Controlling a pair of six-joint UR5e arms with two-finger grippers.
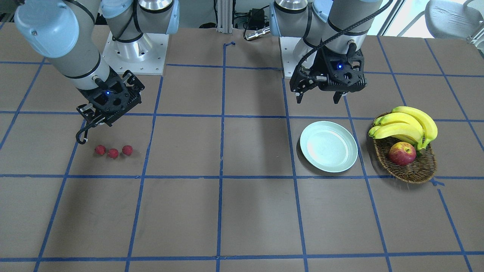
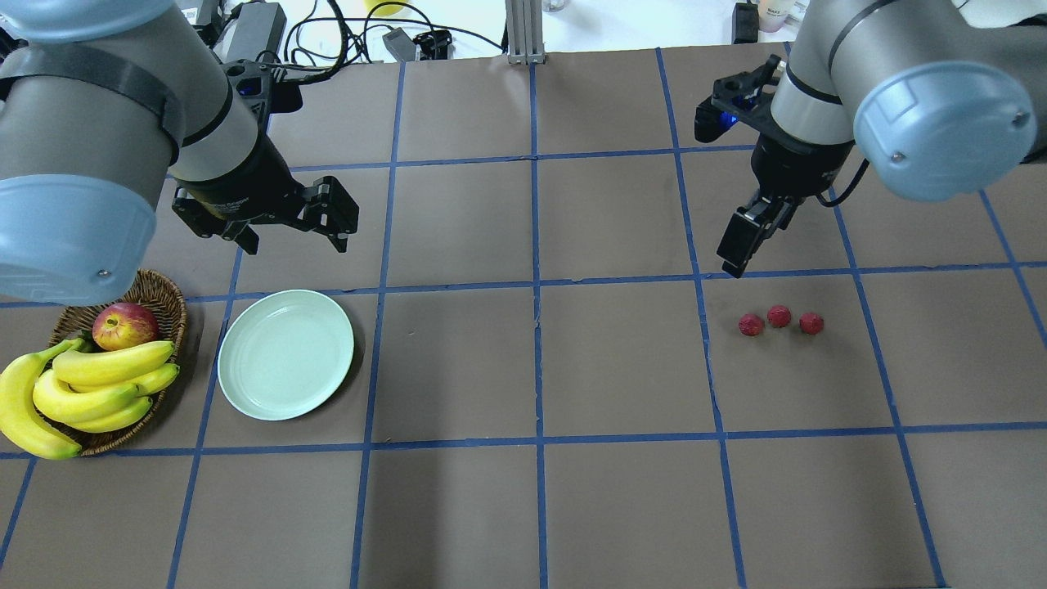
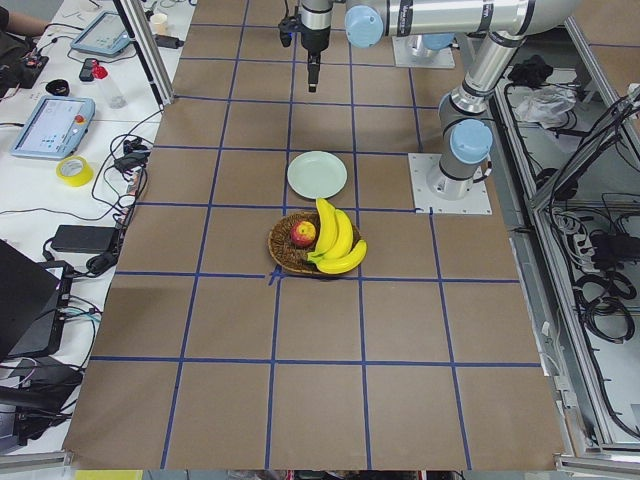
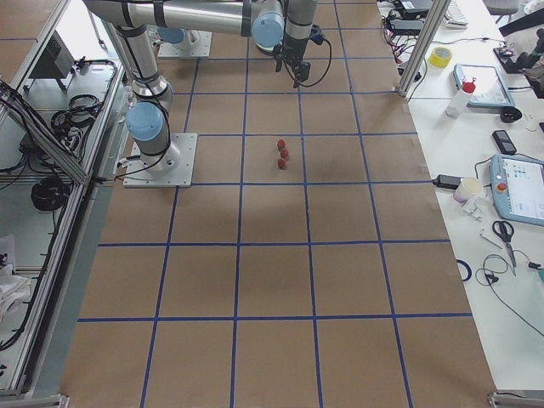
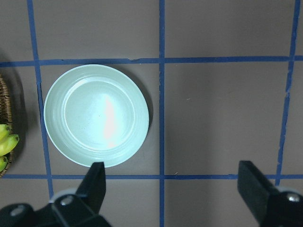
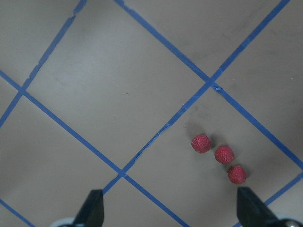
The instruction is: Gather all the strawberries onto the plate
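1. Overhead exterior view: three strawberries (image 2: 779,316) are seen in a short row on the brown table (image 2: 532,507), right of the middle of the frame. They are laid close side by side, inside one square made by the blue lines (image 2: 536,282).
2. All three strawberries are on the table and not on the plate (image 2: 285,355). The plate is found flat on the table in the left half of the frame, well apart from the strawberries.
3. A brown basket (image 2: 169,296) is seen just beside the plate, at the left edge of the frame. A red apple (image 2: 124,325) and a bunch of yellow bananas (image 2: 90,384) are held in it.
4. The left gripper (image 2: 296,239) is held in the air in the upper left of the frame, just above the plate in the picture. Its fingers are spread apart and nothing is held between them. In the left wrist view, the plate is seen in the left half of the frame, and the two dark fingers are seen far apart along the bottom edge.
5. The right gripper (image 2: 730,266) is held over the table in the upper right of the overhead frame, near the strawberries, up and to the left of them. In the right wrist view, its fingers are seen spread apart at the bottom edge. The strawberries are seen in the lower right of that frame and are not touched.
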